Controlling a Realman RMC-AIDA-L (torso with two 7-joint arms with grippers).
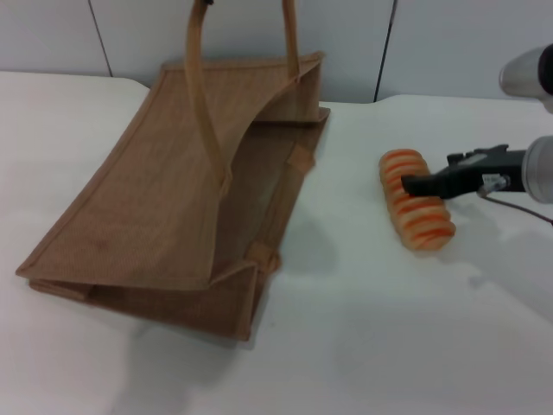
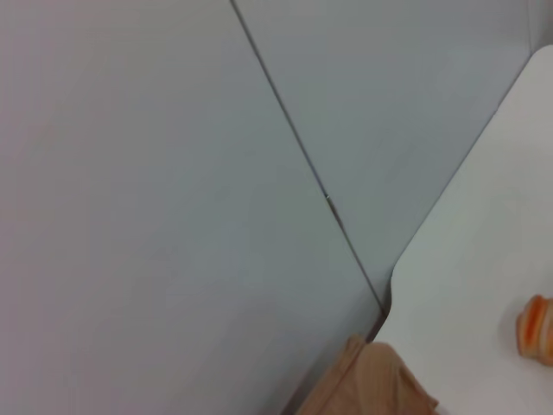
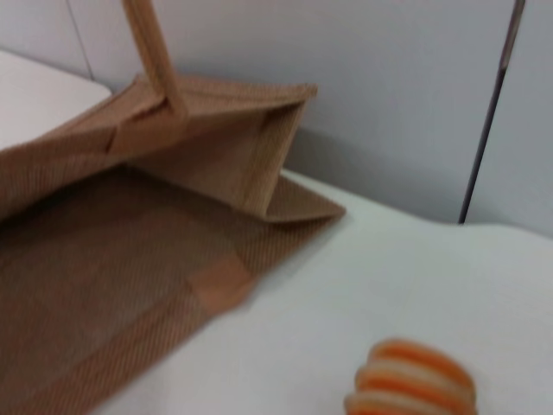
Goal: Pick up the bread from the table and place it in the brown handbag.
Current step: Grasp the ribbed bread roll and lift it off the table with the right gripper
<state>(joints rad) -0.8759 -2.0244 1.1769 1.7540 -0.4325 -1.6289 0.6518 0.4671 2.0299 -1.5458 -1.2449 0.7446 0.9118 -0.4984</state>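
We judge the grasp under way: our right hand (image 1: 413, 185), grip unreadable, overlaps the bread (image 1: 416, 212) lying on the surface (image 1: 363, 346) right of the brown handbag (image 1: 164, 207); closing and lifting comes next.

We seem to be in a lab or test room: a plain white table (image 1: 363, 346) stands against a bare pale-grey panelled wall (image 1: 242, 35) with thin dark seams, and a robot arm (image 1: 531, 169) reaches over it from the right.
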